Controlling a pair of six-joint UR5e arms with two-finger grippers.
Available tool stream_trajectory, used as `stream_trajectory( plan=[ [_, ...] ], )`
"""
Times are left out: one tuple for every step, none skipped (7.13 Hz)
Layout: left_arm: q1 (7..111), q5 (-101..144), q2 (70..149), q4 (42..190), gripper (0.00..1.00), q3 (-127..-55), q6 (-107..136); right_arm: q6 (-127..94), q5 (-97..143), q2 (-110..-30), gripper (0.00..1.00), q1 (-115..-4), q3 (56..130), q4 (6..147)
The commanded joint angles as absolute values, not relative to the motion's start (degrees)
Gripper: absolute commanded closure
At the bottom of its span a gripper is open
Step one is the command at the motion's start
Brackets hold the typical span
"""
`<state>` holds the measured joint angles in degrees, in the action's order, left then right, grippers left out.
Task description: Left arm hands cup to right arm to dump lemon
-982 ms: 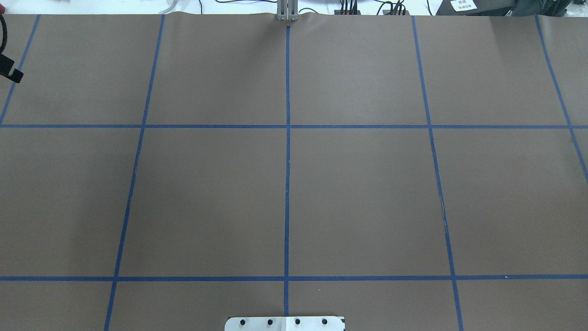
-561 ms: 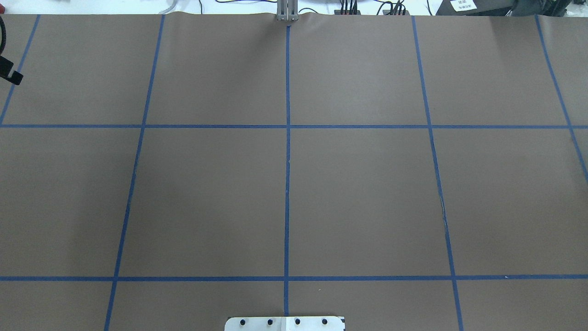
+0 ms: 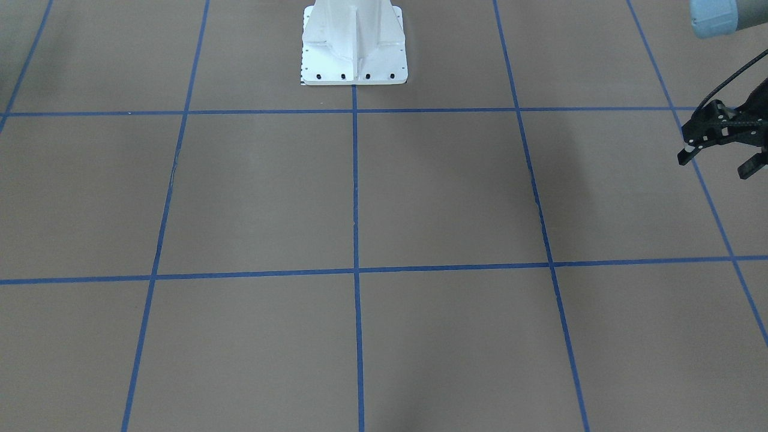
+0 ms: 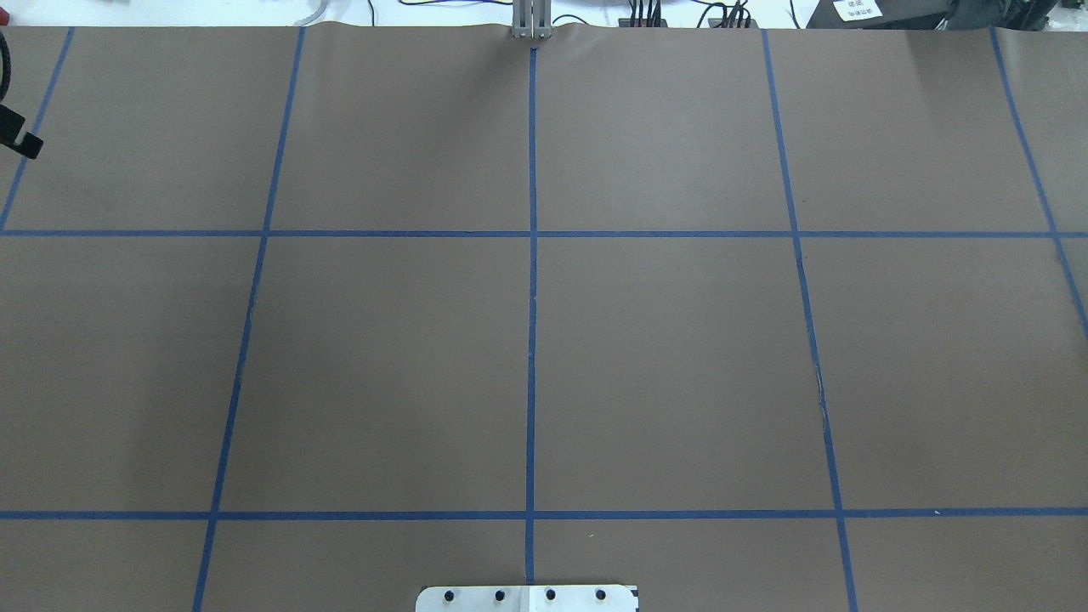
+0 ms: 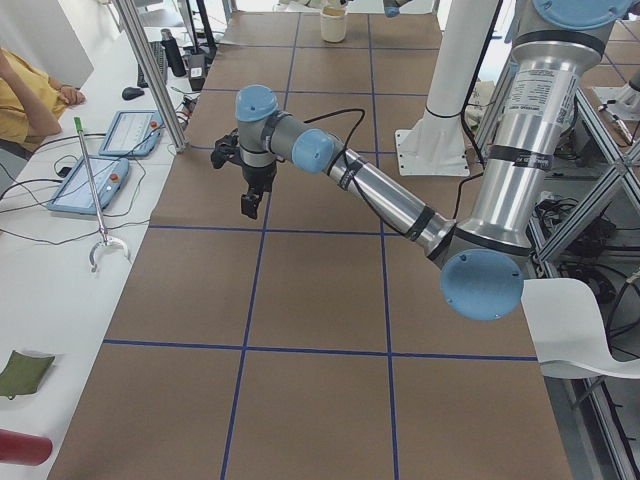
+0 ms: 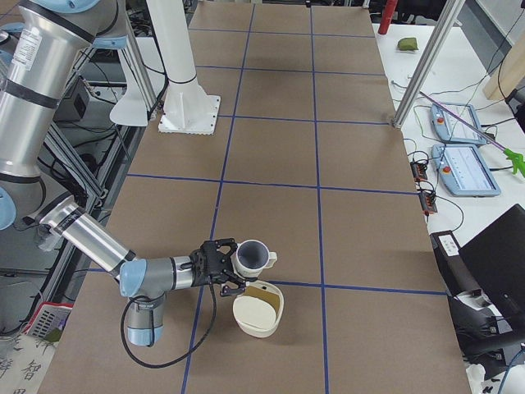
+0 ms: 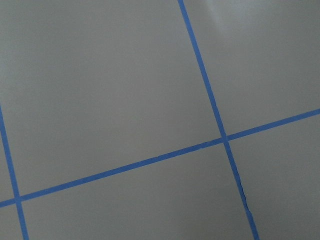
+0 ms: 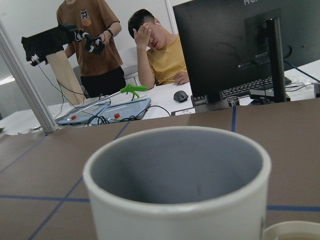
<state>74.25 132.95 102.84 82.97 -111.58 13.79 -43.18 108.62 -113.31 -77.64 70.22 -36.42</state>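
The white cup [image 6: 253, 256] is upright, off the table, at the tips of my right gripper [image 6: 234, 269] in the exterior right view. I cannot tell there whether the fingers are shut on it. In the right wrist view the cup [image 8: 175, 200] fills the lower middle of the frame; what shows of its grey inside is bare and its bottom is hidden. No lemon shows. My left gripper [image 3: 717, 167] is open and empty, raised over the table's left end. It also shows in the exterior left view [image 5: 248, 205] and at the overhead view's left edge [image 4: 21, 140].
A cream bowl [image 6: 258, 313] with something yellow-brown in it stands on the table just below the cup; its rim [image 8: 292, 231] shows in the right wrist view. The white robot base [image 3: 354, 42] stands at mid-table. Two people, a monitor [image 8: 235, 45] and tablets [image 6: 463, 168] are beyond the table's edge.
In the overhead view the left gripper's tip at the left edge has slid slightly downward and outward. Nothing else on the table has changed.
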Motion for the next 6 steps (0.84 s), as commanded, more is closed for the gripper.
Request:
stream_trajectory(
  plan=[
    [74.3,133.2,102.8,83.0,0.0,-111.6,13.8,-40.1,108.6,-113.3,1.0,-78.0,79.8,-24.8],
    [74.3,133.2,102.8,83.0,0.0,-111.6,13.8,-40.1,108.7,-112.6,1.0,-77.9,85.5,-17.8],
    [74.3,133.2,102.8,83.0,0.0,-111.6,13.8,-40.1,109.1,-111.0,1.0,-77.8,91.3,-9.8],
    [74.3,133.1,102.8,83.0,0.0,-111.4,13.8,-40.1,110.3,-108.2,1.0,-77.8,96.4,-1.5],
    [74.2,133.1,102.8,83.0,0.0,-111.4,13.9,-40.0,110.4,-103.2,1.0,-76.7,98.2,5.0],
    [74.2,133.2,102.8,83.0,0.0,-111.2,13.9,-40.0,109.5,-97.5,1.0,-74.1,98.1,9.8]
  ],
)
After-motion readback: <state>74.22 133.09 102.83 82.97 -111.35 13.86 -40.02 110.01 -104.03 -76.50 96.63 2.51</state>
